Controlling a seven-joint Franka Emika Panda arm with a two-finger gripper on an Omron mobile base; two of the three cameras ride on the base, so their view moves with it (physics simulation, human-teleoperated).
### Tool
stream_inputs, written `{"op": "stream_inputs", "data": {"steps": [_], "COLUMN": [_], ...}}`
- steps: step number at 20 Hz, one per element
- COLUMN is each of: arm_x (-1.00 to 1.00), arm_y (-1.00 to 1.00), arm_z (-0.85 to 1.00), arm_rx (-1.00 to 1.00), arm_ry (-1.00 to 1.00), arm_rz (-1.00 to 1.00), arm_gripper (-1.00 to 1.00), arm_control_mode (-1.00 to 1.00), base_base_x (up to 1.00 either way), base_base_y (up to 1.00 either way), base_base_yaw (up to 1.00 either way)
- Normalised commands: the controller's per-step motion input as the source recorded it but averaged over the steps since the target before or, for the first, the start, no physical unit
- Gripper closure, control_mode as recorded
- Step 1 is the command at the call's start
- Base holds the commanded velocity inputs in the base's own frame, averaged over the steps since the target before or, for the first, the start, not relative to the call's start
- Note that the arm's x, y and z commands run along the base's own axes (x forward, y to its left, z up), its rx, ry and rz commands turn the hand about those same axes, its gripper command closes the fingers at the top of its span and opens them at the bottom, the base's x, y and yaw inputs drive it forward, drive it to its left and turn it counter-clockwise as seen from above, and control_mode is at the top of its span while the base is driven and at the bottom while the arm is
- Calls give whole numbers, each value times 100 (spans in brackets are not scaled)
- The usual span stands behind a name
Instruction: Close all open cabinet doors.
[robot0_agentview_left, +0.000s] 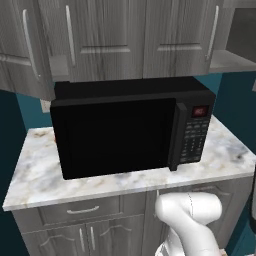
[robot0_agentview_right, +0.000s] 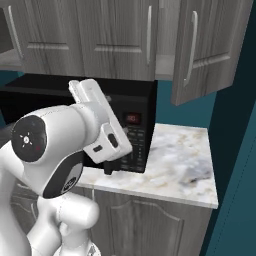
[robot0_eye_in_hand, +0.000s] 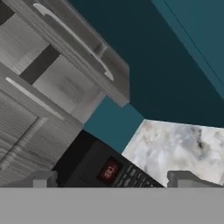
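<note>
fingers (robot0_eye_in_hand: 43, 178) show as two small grey tips at the bottom of the hand view, set wide apart with nothing between them, so the gripper (robot0_eye_in_hand: 116, 179) is spread and empty. in the right base view it hangs at centre-left (robot0_agentview_right: 107, 167), in front of the black microwave (robot0_agentview_right: 131, 125) and just below the cabinets.

one cabinet door (robot0_agentview_right: 207, 50) stands swung out at the upper right of the right base view, its silver handle (robot0_agentview_right: 190, 47) facing the room; in the hand view it sits at the upper left (robot0_eye_in_hand: 83, 48). a second open door (robot0_agentview_left: 22, 50) hangs ajar at the upper left of the left base view, and a dark open cavity (robot0_agentview_left: 242, 35) shows at that view's upper right.

the risk, as i judge it, is the climb: the arm must rise past the microwave's top corner, and a careless sweep could clip it or catch the door's lower edge. a push near the hinge would also slip rather than swing it shut.

below, a white marbled counter (robot0_agentview_right: 185, 165) carries the microwave, grey drawer fronts (robot0_agentview_left: 80, 210) sit beneath, and teal walls (robot0_agentview_right: 235, 150) close the room.
</note>
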Motion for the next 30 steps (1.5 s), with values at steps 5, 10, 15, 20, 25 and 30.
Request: {"op": "stream_inputs", "data": {"steps": [5,10,15,20,25,30], "arm_x": [-9,-2,0,3,5,9], "arm_y": [-13,-16,-15,-14,-32,-37], "arm_z": [0,-5,-22,-15,0,0], "arm_rx": [28,24,19,17,14,6], "arm_ry": [0,-13,-34,-31,-4,0], "arm_rz": [-2,-7,-12,-12,-5,0], "arm_gripper": [-100,-100,-100,-100,-100,-100], "arm_control_mode": [-100,-100,-100,-100,-100,-100], "base_base_x": [0,0,0,0,0,0], "base_base_y": [0,0,0,0,0,0], "base_base_yaw": [0,0,0,0,0,0]}}
